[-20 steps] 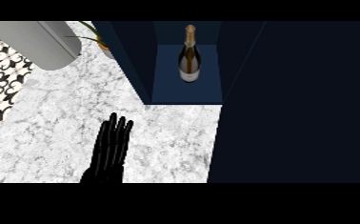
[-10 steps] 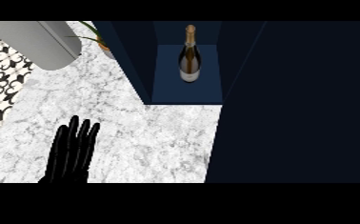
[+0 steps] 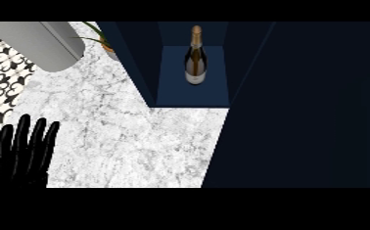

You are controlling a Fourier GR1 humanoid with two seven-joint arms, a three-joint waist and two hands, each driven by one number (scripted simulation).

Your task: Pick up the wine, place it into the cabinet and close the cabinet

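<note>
One black hand (image 3: 27, 150) shows at eight o'clock, the robot's left, fingers straight and slightly spread, pointing up over the white marble counter (image 3: 137, 141). At ten o'clock sits one grey rounded shape (image 3: 43, 43) beside one leafy plant (image 3: 98, 38). At twelve o'clock, one wine bottle (image 3: 195, 60), dark glass with a gold neck, stands inside the open navy cabinet (image 3: 194, 94).
</note>
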